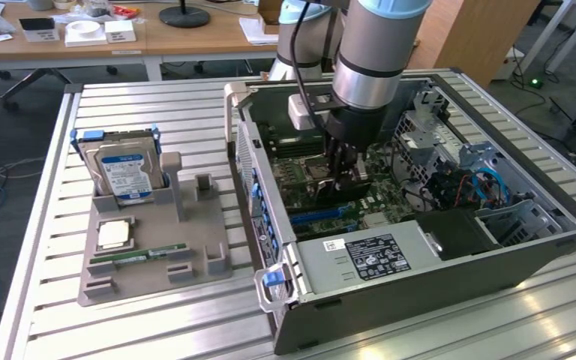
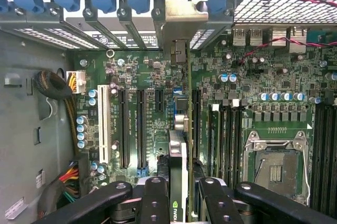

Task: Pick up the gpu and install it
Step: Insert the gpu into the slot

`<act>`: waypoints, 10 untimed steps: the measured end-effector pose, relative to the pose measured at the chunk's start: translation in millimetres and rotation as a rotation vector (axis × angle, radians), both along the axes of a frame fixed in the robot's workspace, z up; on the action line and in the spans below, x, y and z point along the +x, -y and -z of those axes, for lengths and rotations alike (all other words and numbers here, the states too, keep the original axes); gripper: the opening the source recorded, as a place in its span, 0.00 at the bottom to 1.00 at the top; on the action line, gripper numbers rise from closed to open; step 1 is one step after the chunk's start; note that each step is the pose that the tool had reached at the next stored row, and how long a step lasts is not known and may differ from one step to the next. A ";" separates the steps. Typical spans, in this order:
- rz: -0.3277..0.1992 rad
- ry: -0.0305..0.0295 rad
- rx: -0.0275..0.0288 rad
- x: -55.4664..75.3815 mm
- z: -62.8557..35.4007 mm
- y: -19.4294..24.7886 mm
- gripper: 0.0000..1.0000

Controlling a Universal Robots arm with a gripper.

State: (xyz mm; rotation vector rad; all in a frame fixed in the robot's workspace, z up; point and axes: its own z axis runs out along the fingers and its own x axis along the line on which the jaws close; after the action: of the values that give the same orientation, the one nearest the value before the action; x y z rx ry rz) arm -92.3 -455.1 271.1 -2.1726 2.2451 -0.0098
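Wrist view, gripper [image 2: 178, 199] clasping gpu [image 2: 177, 148], slots [image 2: 141, 129] alongside

Soft, even daylight fills the exterior view, leaving pale glare streaks on the ribbed silvery aluminium surface [image 1: 528, 315] toward the exterior view's right. Only faint shadows fall beside the grey plastic parts holder [image 1: 148, 281], while the inside of the open dark-grey computer case [image 1: 438, 300] sits noticeably dimmer. In the wrist view the green motherboard [image 2: 152, 77] is evenly lit and the white perforated metal grille [image 2: 284, 8] is nearly washed out. There the black gripper [image 2: 181, 195], closed on the thin dark gpu [image 2: 178, 155], reads almost as a silhouette with small highlights on its screws.
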 end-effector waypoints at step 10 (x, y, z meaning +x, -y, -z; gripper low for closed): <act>0.000 0.0001 -0.0004 -1.7 0.1 0.3 0.27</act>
State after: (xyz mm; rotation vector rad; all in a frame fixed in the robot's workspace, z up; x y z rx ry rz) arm -94.0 -455.4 271.0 -2.1726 2.2454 -0.0103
